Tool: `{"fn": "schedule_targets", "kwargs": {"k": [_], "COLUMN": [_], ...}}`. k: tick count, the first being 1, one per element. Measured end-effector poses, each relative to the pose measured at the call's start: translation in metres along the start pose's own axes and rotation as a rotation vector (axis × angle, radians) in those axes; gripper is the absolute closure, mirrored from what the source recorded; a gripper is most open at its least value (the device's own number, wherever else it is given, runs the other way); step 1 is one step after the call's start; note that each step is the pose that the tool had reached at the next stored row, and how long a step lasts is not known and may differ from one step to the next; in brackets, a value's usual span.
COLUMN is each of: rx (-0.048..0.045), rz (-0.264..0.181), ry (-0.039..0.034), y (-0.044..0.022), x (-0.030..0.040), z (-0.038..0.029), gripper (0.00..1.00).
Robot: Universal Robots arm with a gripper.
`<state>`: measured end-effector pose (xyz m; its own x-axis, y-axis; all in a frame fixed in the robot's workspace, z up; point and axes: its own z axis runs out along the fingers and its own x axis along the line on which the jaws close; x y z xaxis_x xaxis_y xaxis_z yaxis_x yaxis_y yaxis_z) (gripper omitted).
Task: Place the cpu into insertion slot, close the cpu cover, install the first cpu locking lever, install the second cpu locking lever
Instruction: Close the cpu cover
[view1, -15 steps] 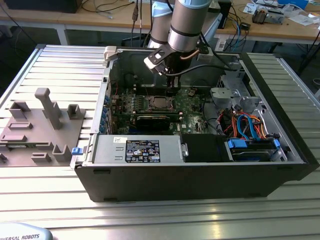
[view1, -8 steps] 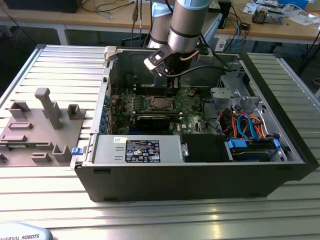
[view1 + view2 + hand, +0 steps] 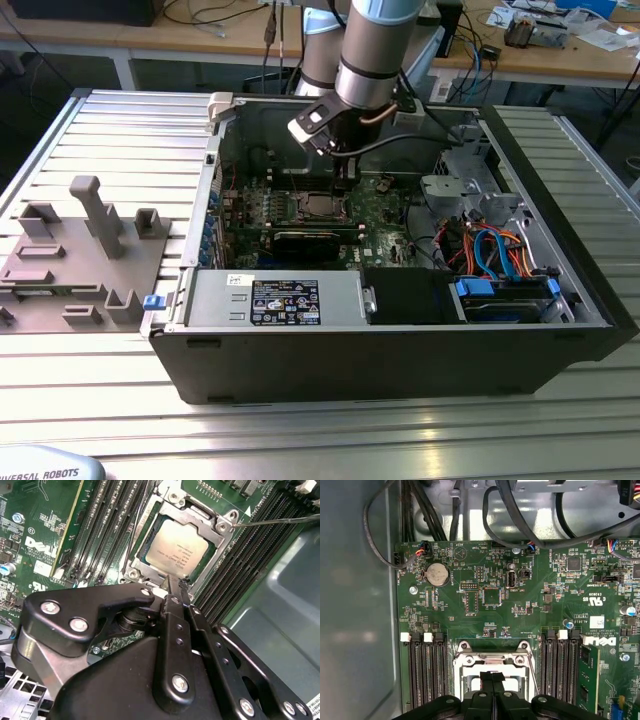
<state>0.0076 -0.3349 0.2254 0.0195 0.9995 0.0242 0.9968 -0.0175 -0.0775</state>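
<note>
inside the open computer case [image 3: 400,365], mid-frame in the exterior view, the cpu [image 3: 175,547] lies in its socket, framed by the cpu cover [image 3: 192,514]; the gripper [image 3: 175,582] is clenched, fingertips together at the socket's edge.

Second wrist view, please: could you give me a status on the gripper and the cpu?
Gripper at socket edge, jaws together. Cpu seated in socket, cpu cover down around it. One lever rod juts out sideways. Nothing blocking.

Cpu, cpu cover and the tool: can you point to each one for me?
cpu [image 3: 174,547], second wrist view, middle of its silver top.
cpu cover [image 3: 196,514], second wrist view, frame edge beside the chip.
tool [image 3: 176,583], second wrist view, between its fingertips.
</note>
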Motion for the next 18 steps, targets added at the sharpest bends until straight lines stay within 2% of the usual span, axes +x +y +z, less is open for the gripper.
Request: {"fn": "schedule_targets", "kwargs": {"k": [2, 5, 9, 18], "rx": [0.0000, 0.0000, 0.0001, 0.0012], "rz": [0.000, 0.000, -0.004, -0.051], "ry": [0.0000, 0.0000, -0.0003, -0.0035], "y": [0.0002, -0.0031, -0.0100, -0.0233], "x": [-0.0001, -0.0003, -0.0007, -0.0027], "z": [0.0022, 0.0057, 0.0073, 0.0121], "gripper": [0.89, 0.89, 0.89, 0.89]}}
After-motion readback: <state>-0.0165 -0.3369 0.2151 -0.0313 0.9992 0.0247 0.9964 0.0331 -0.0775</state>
